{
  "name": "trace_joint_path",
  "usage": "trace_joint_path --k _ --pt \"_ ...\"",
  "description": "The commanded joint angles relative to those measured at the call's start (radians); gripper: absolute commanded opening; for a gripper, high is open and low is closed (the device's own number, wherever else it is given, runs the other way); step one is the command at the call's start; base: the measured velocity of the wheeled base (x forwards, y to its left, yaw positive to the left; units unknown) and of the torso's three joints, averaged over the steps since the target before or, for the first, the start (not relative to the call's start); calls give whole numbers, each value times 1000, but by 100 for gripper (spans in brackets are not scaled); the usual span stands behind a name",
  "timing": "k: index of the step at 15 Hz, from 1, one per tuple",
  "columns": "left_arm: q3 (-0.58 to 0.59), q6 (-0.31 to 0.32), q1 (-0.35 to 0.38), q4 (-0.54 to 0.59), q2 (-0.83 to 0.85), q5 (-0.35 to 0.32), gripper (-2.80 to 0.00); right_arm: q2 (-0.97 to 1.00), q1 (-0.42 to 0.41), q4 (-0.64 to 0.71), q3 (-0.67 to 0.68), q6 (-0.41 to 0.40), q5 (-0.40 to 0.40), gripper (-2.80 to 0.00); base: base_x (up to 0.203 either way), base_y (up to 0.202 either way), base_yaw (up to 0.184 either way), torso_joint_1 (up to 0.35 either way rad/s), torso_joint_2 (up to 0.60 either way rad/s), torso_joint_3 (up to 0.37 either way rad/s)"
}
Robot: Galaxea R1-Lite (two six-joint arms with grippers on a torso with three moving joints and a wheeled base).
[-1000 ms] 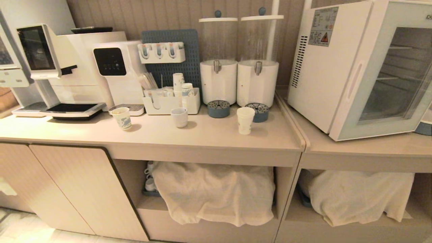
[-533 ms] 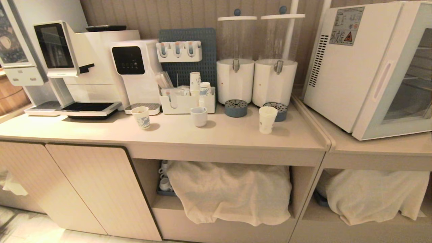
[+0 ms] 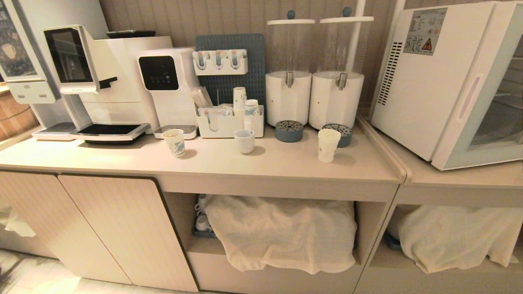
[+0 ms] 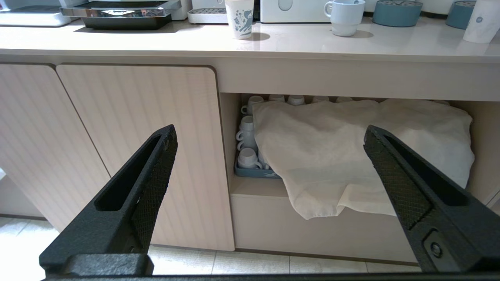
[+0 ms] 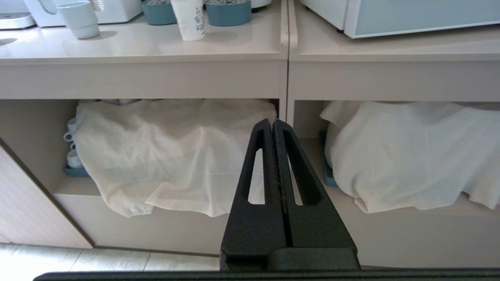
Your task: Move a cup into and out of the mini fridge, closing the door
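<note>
The cup [image 3: 328, 145], a tall tapered white paper cup with a small blue logo, stands on the counter before the right dispenser; it also shows as the cup [image 4: 478, 21] and the cup [image 5: 189, 19]. The mini fridge [image 3: 425, 81] sits on the right-hand counter, partly cut off by the picture's edge. Its door [image 3: 470, 122], glass in a pale blue-grey frame, lies flush against the body. Neither arm shows in the head view. My left gripper [image 4: 269, 130] hangs open and empty below counter height, facing the cabinet. My right gripper [image 5: 272, 123] is shut on nothing, facing the lower shelves.
A short patterned paper cup [image 3: 175, 142] and a squat white cup [image 3: 244, 141] stand left of the cup. Two drink dispensers [image 3: 289, 98] with blue drip trays [image 3: 289, 131], an organizer [image 3: 229, 122] and coffee machines [image 3: 110, 81] line the back. Cloth-covered mugs [image 3: 282, 232] fill the shelf below.
The whole head view has shifted: everything sits further right and the fridge is more cut off, so the camera moved. No object on the counter has moved.
</note>
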Motion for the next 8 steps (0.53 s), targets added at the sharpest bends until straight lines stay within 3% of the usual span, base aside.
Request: trace_joint_path --k 1,8 --pt "17 0 0 -1 0 0 0 -2 1 0 0 1 1 -280 0 0 0 0 0 0" --pt "17 0 0 -2 0 0 0 -3 1 -1 2 -1 1 -280 0 0 0 0 0 0"
